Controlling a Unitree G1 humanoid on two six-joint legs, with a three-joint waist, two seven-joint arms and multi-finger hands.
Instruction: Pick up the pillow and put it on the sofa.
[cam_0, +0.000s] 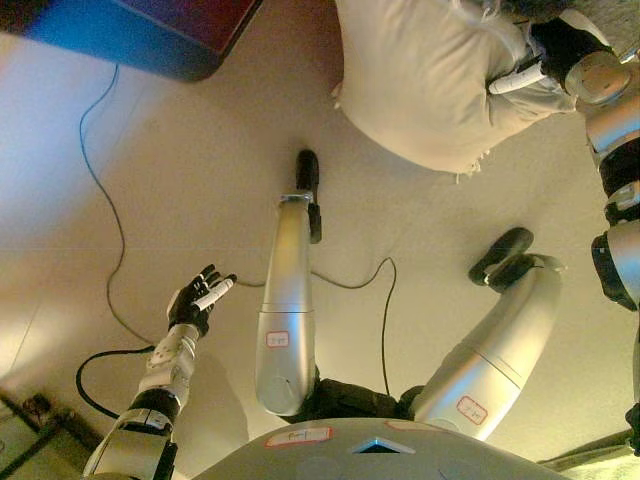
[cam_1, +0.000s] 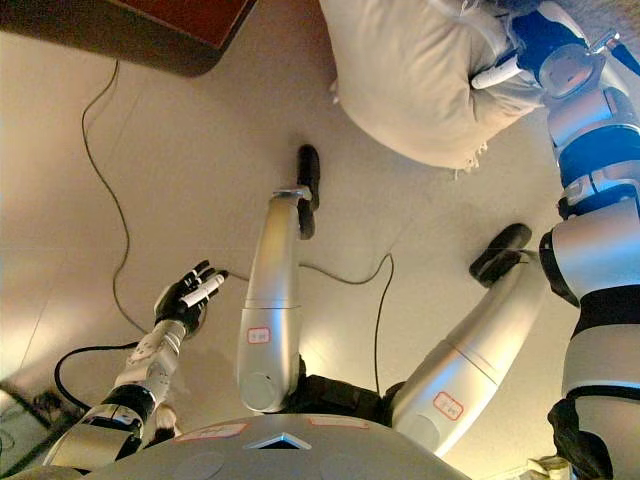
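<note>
Right hand (cam_0: 562, 52) fingers open at pillow (cam_0: 430, 80) edge; get grip firm before lifting. Left hand (cam_0: 198, 300) fingers released, idle.

no readable text, numbers or signs on anything in either view, only small red-bordered labels on the legs and body, their writing too small to read

A pale beige floor (cam_0: 190, 200) spreads out, and a thin grey cord (cam_0: 100, 190) snakes across it from beneath the dark reddish furniture (cam_1: 190, 25).
</note>
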